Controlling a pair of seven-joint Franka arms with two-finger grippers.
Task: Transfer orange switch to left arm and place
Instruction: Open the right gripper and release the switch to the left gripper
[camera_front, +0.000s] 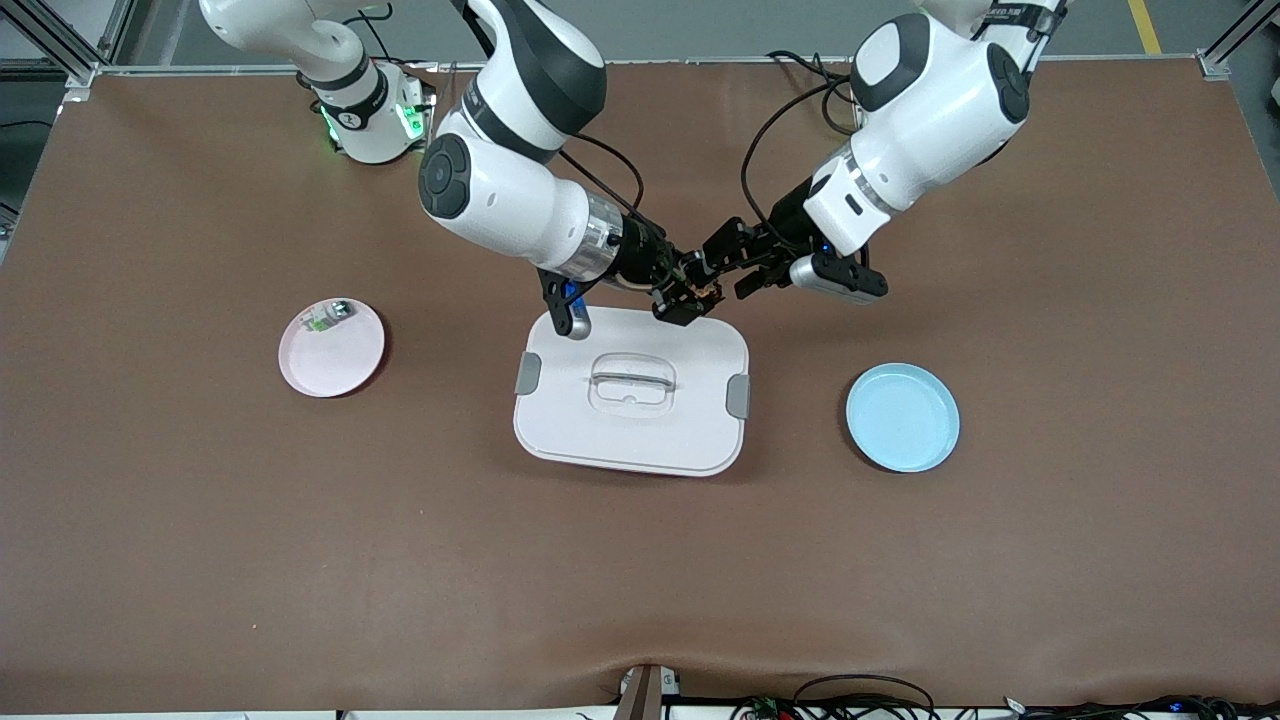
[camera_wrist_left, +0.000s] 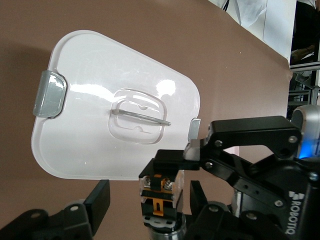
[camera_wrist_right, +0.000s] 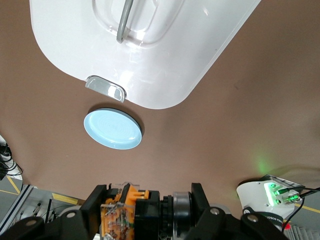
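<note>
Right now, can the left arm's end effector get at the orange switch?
Probably yes: the left end effector is open around the orange switch, held by the right end effector above the box. Nothing blocks it.

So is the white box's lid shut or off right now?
Shut. The box sits flat with its lid on; both grey clips lie against its sides, and the grey handle is untouched.

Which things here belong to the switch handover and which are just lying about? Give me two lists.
In the job: orange switch, held by the right gripper over the box's edge; left gripper, open on either side of it; box, to be avoided.
Lying about: pink plate; green-and-silver component on it; blue plate.
</note>
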